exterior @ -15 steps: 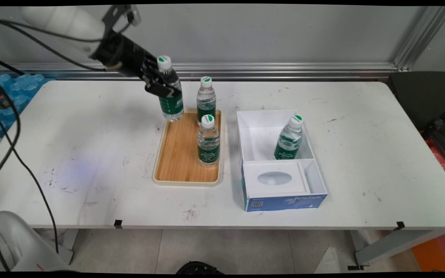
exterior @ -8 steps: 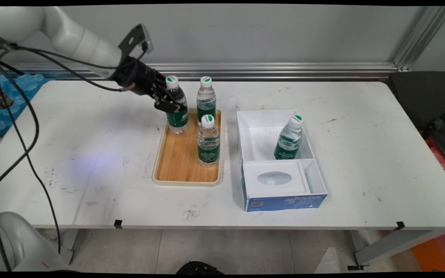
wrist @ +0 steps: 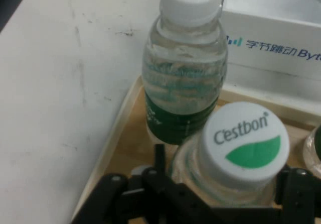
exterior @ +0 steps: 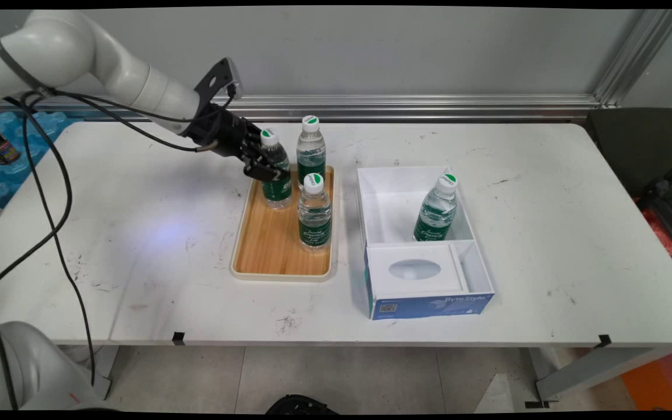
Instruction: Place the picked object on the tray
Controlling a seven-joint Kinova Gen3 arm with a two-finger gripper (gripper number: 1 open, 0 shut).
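So on the white worktop (exterior: 137,233) there's four water bottles total, all with white caps and green labels. Starting at the left, the black gripper (exterior: 266,170) comes in from the upper left and its fingers (exterior: 263,173) are pinched around the held bottle (exterior: 276,178) just under the cap, at the far left corner of the wooden tray (exterior: 266,239). Can't really tell if the bottle's base is actually sitting on the tray or just above it. In the hand view that same bottle's cap (wrist: 245,142) reads Cestbon and sits right between the fingers (wrist: 165,189). Just right of it, the far bottle (exterior: 311,149) stands upright at the tray's back edge, and the near bottle (exterior: 314,213) stands upright on the tray's right side. Further right is one white box (exterior: 382,198) with a blue front, and the fourth bottle (exterior: 436,210) stands upright inside its big back compartment.
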